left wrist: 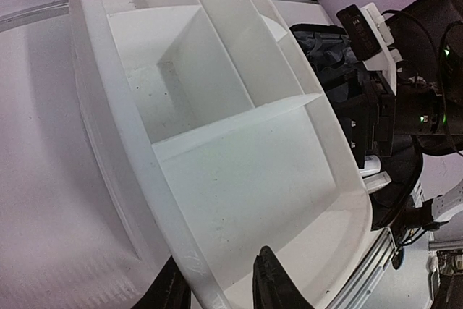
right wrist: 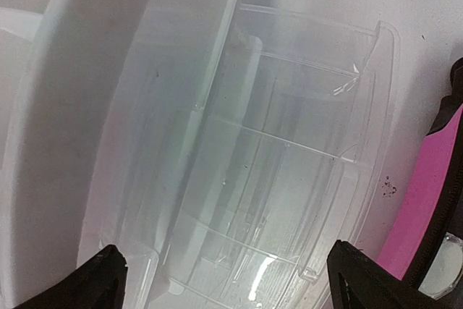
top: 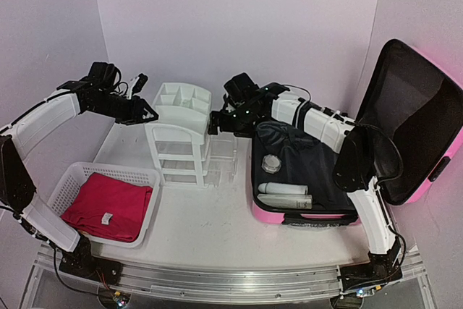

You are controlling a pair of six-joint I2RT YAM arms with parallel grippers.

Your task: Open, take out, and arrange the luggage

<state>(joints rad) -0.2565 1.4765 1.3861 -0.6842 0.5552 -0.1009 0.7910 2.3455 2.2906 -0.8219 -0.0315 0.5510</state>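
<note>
Left pincer stands part open around the rim of the white plastic drawer organizer, likely steadying it, while right pincer hangs released over its pulled-out clear plastic drawer.

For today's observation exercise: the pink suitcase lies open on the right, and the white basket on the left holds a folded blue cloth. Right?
No. The folded cloth in the white basket is red, not blue, as the top external view shows. The pink suitcase is open on the right.

bright even light, soft shadows, blurry close-ups
</note>
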